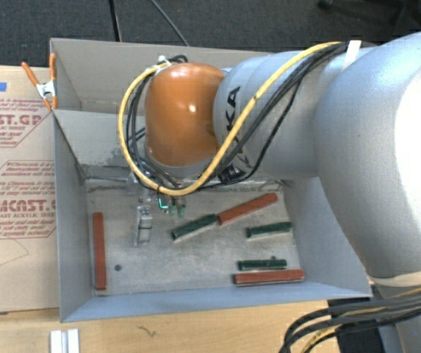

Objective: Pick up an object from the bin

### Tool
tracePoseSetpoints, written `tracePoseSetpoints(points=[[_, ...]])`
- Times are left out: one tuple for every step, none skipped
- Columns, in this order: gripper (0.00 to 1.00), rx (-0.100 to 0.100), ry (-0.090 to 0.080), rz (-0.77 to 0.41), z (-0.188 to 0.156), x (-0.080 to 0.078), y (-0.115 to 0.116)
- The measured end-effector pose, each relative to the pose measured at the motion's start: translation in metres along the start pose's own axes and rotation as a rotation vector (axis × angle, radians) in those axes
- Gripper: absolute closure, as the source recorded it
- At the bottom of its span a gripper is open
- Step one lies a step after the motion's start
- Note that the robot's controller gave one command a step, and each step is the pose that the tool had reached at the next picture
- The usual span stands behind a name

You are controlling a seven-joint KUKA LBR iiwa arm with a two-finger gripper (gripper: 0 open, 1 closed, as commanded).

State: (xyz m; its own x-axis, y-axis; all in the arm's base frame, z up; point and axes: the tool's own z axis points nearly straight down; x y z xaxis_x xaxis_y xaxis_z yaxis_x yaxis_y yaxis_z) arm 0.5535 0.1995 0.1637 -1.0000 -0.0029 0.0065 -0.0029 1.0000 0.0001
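My gripper [145,226] hangs below the orange wrist cover over the bin's left-middle floor, above bare floor. Nothing shows in its grasp. Closest to it is a dark green stick [194,226], lying slightly tilted just to its right. A red-brown stick [247,209] slants up to the right from the green one's far end. Along the bin's left wall lies a long red-brown stick [98,250], pointing front to back, well apart from the gripper.
Toward the right lie a second green stick [269,229], a third green stick [262,264] and a red stick [269,276] near the front wall. The big grey arm covers the bin's right and back.
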Motion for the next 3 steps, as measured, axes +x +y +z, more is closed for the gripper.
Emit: tracePoseSetpoints(points=[[0.0, 0.004, -0.004, 0.023, 0.096, -0.008, -0.188], [0.0, 0.002, -0.01, -0.271, 0.063, -0.019, -0.227], [0.0, 0.0, -0.01, -0.218, 0.058, -0.036, -0.227]])
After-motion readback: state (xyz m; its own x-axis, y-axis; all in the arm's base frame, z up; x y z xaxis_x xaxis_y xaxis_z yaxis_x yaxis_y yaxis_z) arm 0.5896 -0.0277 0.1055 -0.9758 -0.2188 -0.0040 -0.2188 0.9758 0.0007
